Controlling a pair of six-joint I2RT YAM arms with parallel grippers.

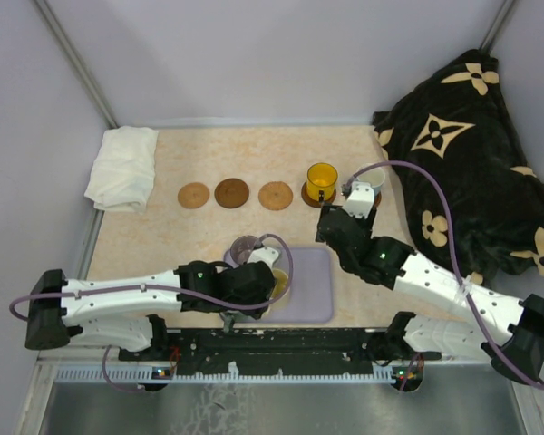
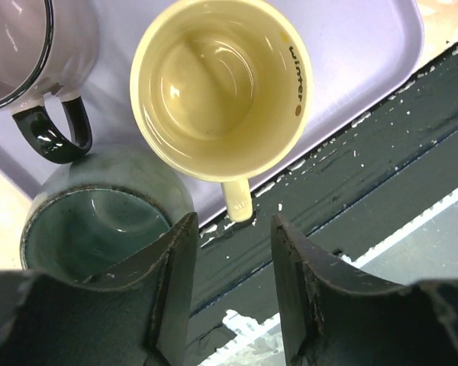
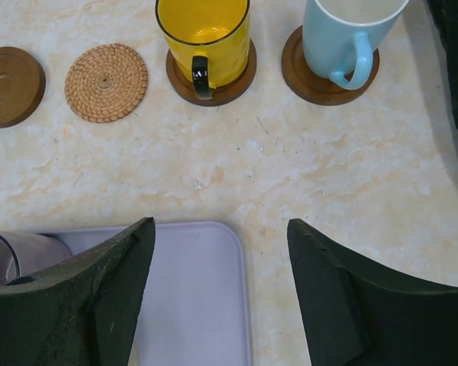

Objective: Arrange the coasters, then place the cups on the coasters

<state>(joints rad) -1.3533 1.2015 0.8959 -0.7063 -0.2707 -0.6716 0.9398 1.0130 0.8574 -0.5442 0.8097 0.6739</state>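
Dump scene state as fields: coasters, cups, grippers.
empty_coasters: left tan coaster, dark brown coaster, right tan coaster, in one row
cups_on_coasters: yellow cup, light blue cup
cups_on_tray: purple-grey cup, cream cup, grey-green cup
tray: lavender tray, near the arm bases
left gripper: jaws apart, nothing between them, just above the cream cup's handle
right gripper: open, empty, above the tray's far edge
remaining: three cups not yet on coasters
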